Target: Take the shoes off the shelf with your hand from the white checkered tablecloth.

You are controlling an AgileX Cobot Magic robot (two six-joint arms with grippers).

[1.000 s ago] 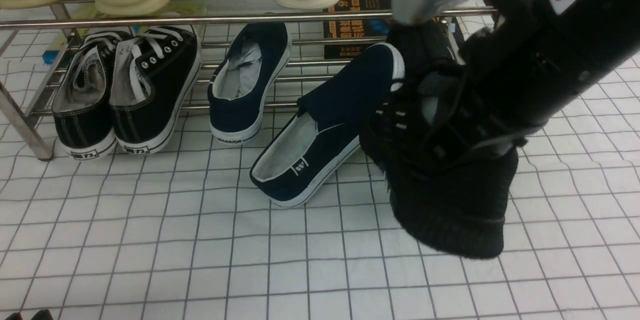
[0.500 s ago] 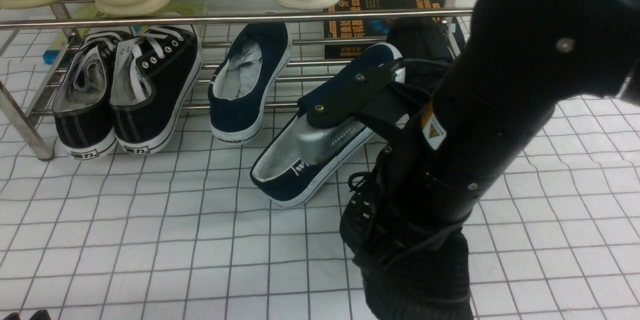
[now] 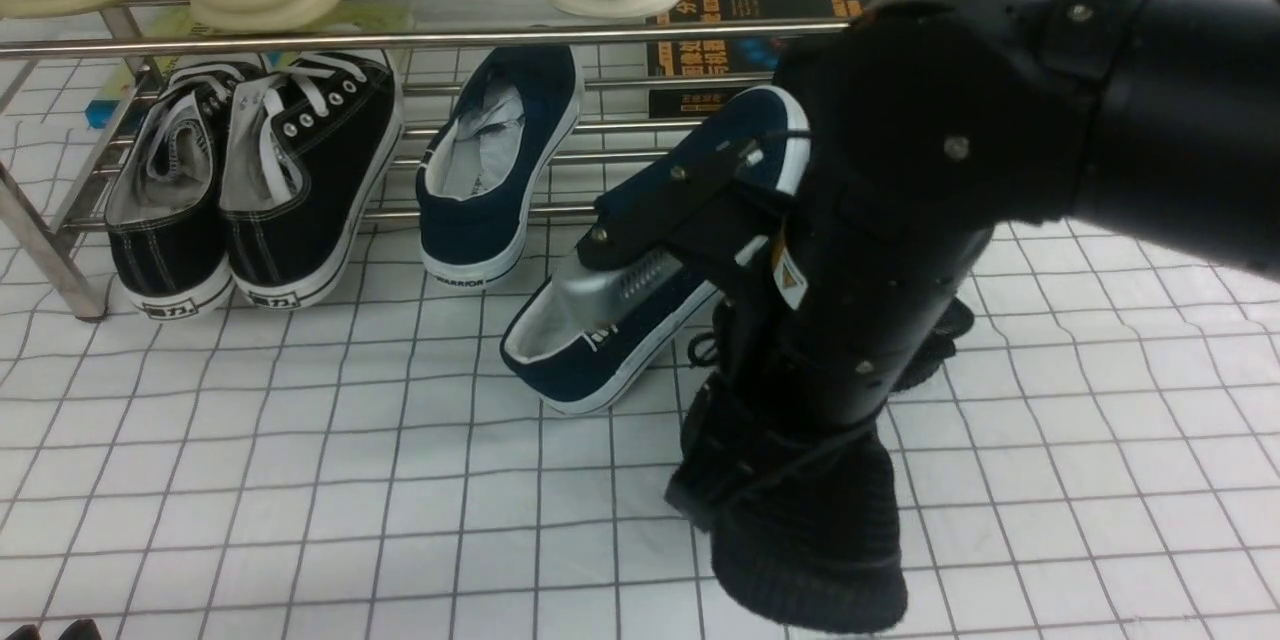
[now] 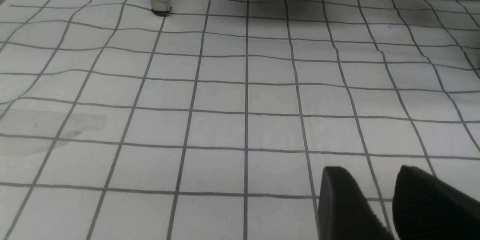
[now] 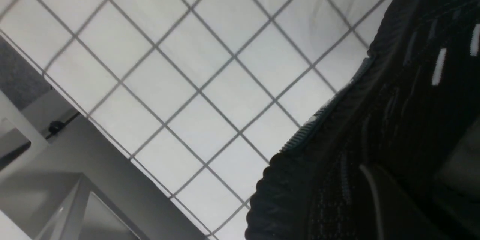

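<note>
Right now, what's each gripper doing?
Left gripper: jaws open, empty.
Right gripper: jaws shut on the black shoe.

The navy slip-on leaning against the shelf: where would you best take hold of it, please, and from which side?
Probably the heel rim of the navy slip-on, from above and the near side. It leans toe-up on the shelf, heel on the cloth, opening facing up, leaving that rim exposed.
</note>
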